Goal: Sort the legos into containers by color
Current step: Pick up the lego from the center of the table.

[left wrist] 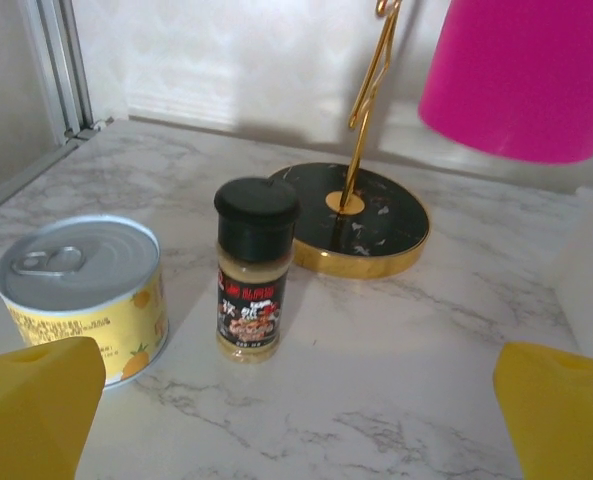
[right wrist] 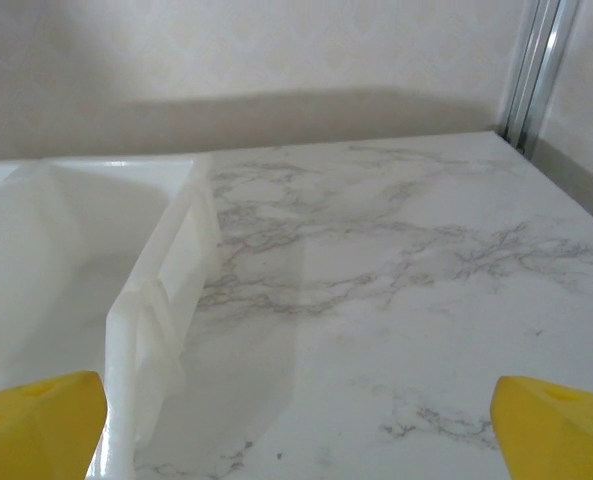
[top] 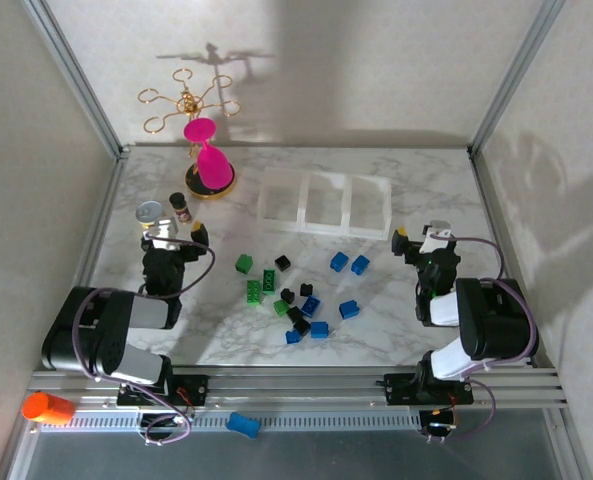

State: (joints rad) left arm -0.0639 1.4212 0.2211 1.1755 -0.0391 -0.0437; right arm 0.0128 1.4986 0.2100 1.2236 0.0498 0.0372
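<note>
Legos (top: 301, 295) lie scattered on the table (top: 396, 300) between my two claws, all short of the tray (top: 321, 227). My left claw (left wrist: 296, 415) is spread wide, empty; just ahead stand a tin (left wrist: 81, 290) and a spice jar (left wrist: 256, 270). My right claw (right wrist: 296, 420) gapes empty too, with the tray's corner just ahead on its left.
</note>
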